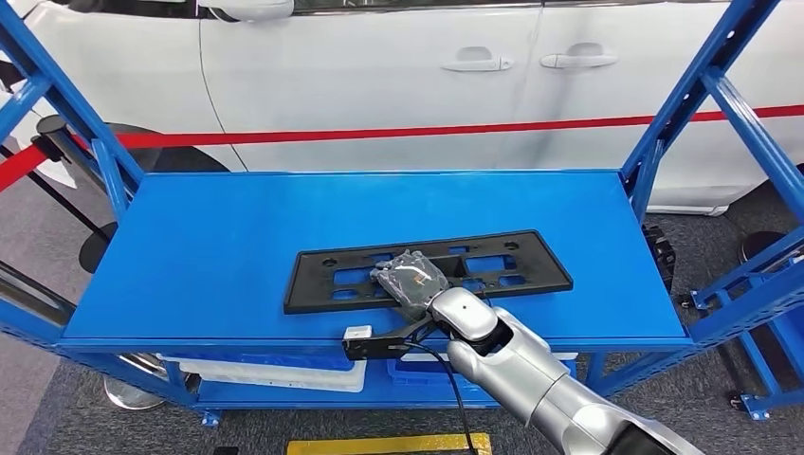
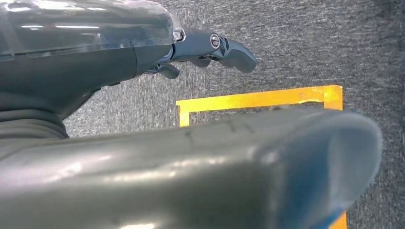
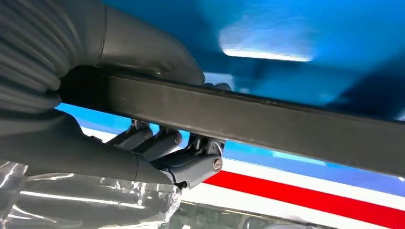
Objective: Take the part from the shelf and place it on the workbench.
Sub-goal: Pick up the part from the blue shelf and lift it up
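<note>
1. Fingers (image 3: 157, 143) of the right hand (image 1: 411, 278) are curled round the near edge of the black part (image 1: 512, 261): in the right wrist view the thick grey thumb lies along one face of the part's dark bar (image 3: 267, 119) and the darker fingers close against the other face, so the hand grips it.
2. From the head view, the part is a long, flat black frame with cut-out openings, lying lengthwise on the blue shelf (image 1: 218, 237) towards its front edge, slightly right of the middle.
3. Coming in from the lower right of that view, the silver right arm (image 1: 531, 370) reaches up over the shelf's front edge, with the hand resting on the middle of the part under a clear plastic cover.
4. Fingers (image 2: 229, 47) of the left hand (image 2: 143, 52) are slightly curled and lie close together with nothing between them, above grey carpet (image 2: 296, 43); a line of yellow floor tape (image 2: 258, 99) marks a corner on the carpet beyond them.
5. Behind the shelf stands a white car (image 1: 379, 66), with a red barrier tape (image 1: 398, 133) stretched across in front of its doors.
6. Blue slanted uprights (image 1: 702, 85) frame the shelf on either side, and a lower level holds a white tray (image 1: 284, 372).
</note>
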